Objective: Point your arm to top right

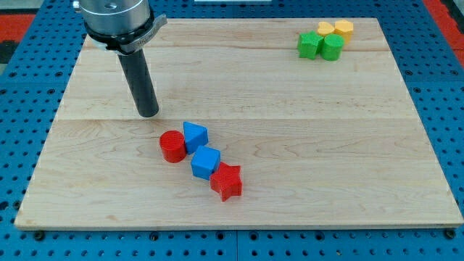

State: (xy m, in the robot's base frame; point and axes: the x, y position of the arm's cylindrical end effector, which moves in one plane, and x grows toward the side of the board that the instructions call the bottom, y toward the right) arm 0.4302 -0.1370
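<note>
Wooden board point(290, 145): my tip point(148, 114) free up-left of red cylinder point(172, 146) (no hand fitted).

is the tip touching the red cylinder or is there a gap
Apart. The camera view shows bare wood between my tip and the red cylinder, which lies below it, toward the view's right.

My tip point(148, 113) on wooden board point(290, 145), up-left of red cylinder point(172, 146), apart
</note>
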